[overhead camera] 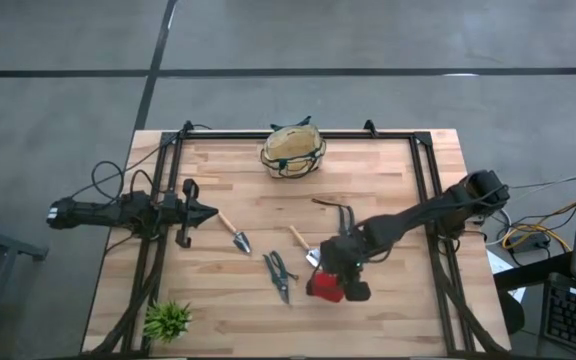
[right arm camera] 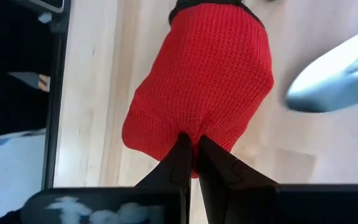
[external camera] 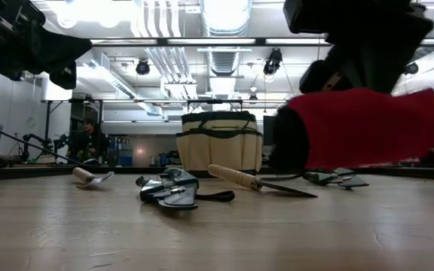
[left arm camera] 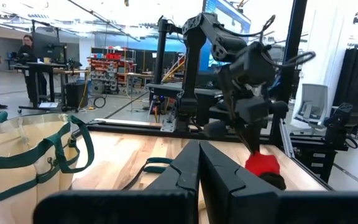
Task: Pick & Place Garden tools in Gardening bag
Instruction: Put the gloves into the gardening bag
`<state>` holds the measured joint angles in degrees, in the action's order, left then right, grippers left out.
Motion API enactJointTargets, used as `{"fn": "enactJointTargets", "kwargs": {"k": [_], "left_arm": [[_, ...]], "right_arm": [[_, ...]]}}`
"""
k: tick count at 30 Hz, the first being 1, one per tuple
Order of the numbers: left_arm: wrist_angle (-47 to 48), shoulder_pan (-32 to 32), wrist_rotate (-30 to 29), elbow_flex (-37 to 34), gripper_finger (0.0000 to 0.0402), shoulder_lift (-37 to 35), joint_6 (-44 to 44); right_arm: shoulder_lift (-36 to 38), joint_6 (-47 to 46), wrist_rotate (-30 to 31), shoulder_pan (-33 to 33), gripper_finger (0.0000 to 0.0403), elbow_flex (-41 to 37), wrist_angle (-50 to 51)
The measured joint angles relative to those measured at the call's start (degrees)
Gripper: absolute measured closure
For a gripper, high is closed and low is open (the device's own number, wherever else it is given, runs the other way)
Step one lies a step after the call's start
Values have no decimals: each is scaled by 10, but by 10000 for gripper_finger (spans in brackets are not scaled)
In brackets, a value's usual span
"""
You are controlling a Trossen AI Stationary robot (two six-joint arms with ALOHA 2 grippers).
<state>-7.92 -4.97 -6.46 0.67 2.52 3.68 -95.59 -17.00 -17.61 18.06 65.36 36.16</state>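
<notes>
One red glove (overhead camera: 325, 288) hangs in my right gripper (right arm camera: 192, 163), jaws pinched shut on its knitted edge, lower centre of the high view. Beside it lie a trowel (overhead camera: 303, 245) and shears (overhead camera: 279, 274). The bag (overhead camera: 293, 150) stands at top centre. My left gripper (overhead camera: 206, 212) waits at left, jaws closed and empty.

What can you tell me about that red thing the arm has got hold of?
The red thing looks like a knitted fabric glove with a black cuff. The right tool pinches one end of it, and it hangs limp. In the low view it is lifted clear of the table. From above it sits near the table's front, beside a trowel and shears.
</notes>
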Motion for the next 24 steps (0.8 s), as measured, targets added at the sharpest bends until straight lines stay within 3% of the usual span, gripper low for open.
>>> {"fn": "enactJointTargets", "kwargs": {"k": [13,24], "left_arm": [[4,0,0,0,389,0,0],[4,0,0,0,389,0,0]], "right_arm": [[51,1,13,-91,392,15,4],[51,-6,17,-159,392,104,6]]}}
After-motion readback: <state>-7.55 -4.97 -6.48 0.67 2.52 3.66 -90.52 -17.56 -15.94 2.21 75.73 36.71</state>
